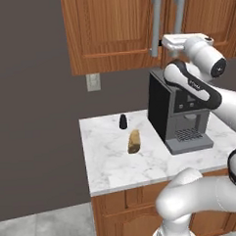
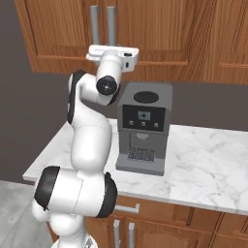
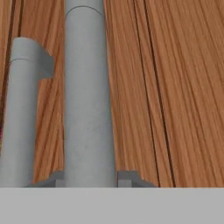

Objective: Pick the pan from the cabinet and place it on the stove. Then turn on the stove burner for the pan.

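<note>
With its gripper (image 3: 91, 180) closed around the right door handle (image 3: 89, 96) of the cabinet (image 1: 110, 27), the arm should pull straight outward, keeping that grip square.

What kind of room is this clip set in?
A rendered home kitchen, it seems: a marble counter, a coffee machine on it, and a wooden wall cabinet above.

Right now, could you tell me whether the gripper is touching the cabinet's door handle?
Touching: in the hand view both fingertips press against the sides of the handle, no gap visible.
</note>
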